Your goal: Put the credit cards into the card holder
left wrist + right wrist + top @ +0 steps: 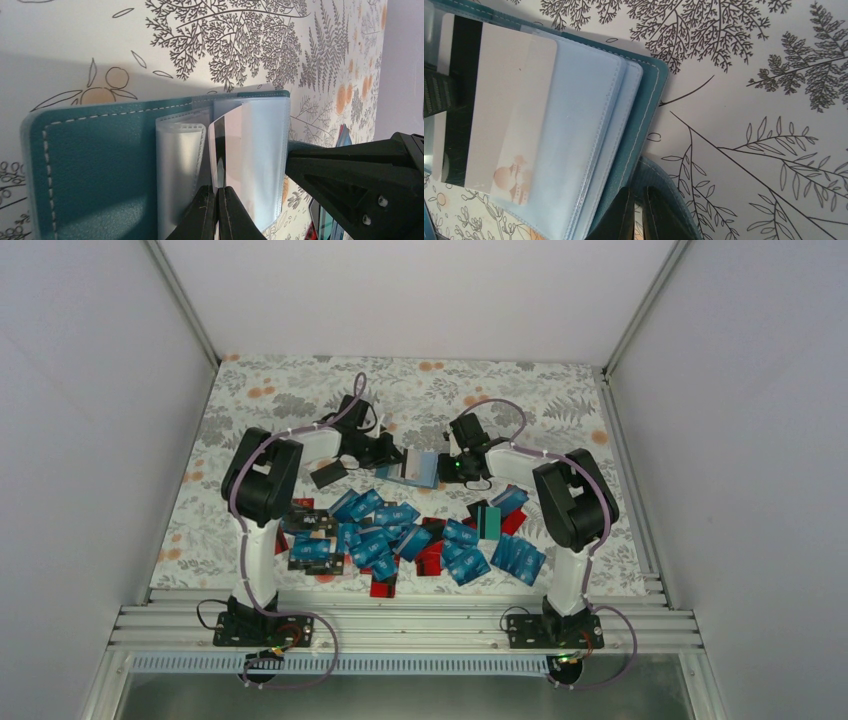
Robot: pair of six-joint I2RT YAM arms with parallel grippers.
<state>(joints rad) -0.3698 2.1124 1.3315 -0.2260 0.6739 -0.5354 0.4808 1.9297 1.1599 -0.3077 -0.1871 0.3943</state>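
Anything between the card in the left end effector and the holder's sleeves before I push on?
Nothing visible. The card, pinched by the left end effector, lies against the card holder's clear sleeves; the right end effector grips its outer edge, off to one side.

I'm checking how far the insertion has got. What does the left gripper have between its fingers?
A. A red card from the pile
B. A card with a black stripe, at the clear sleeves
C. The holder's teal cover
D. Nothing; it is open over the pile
B: in the left wrist view the left gripper is shut on a thin card among the card holder's clear sleeves; the right wrist view shows its black stripe.
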